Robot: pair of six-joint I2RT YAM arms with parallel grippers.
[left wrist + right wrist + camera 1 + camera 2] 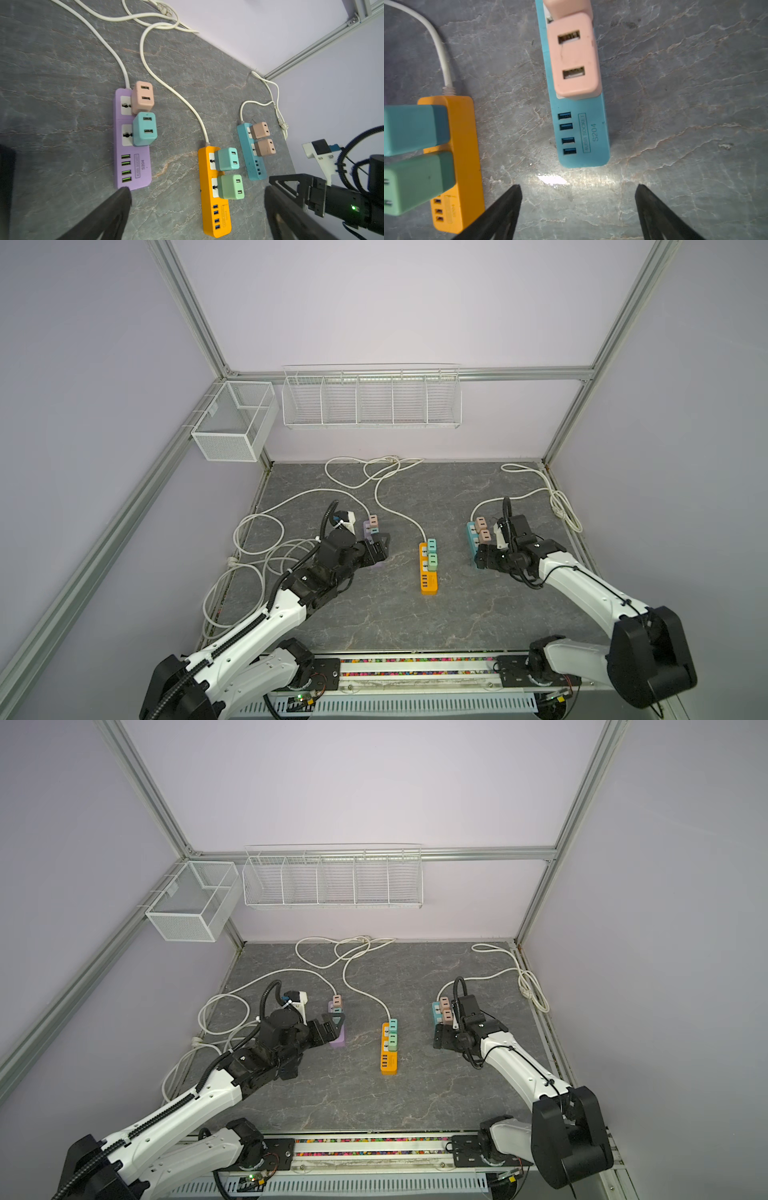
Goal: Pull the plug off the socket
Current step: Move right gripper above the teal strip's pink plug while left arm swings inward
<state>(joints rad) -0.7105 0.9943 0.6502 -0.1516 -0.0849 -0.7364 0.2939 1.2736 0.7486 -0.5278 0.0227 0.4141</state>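
Plug (574, 56) on blue "S204" socket strip (583, 160)

Stone-look tabletop (374, 614): dark grey, with thin pale and rust-brown veins.
Long purple plastic power strip (133, 166): lilac body, white socket faces, green USB ports.
Its plugs: pink cube-shaped plug (143, 97); sky-blue cube-shaped plug (144, 128).
Long orange plastic power strip (216, 218): orange body, white socket faces, blue USB ports.
Its plugs: turquoise cube-shaped plug (227, 159); mint-green cube-shaped plug (231, 187).
Long blue plastic power strip (583, 133): light blue body, darker blue ports and print.
Its plugs: pale pink cube-shaped plug (575, 56); a second one of the same colour.
Round power cables (126, 81): white.
Wire baskets on the wall (372, 406): white.
Walls (415, 302): pale lilac, plain.
Left end effector (197, 193) and right end effector (578, 188): black.
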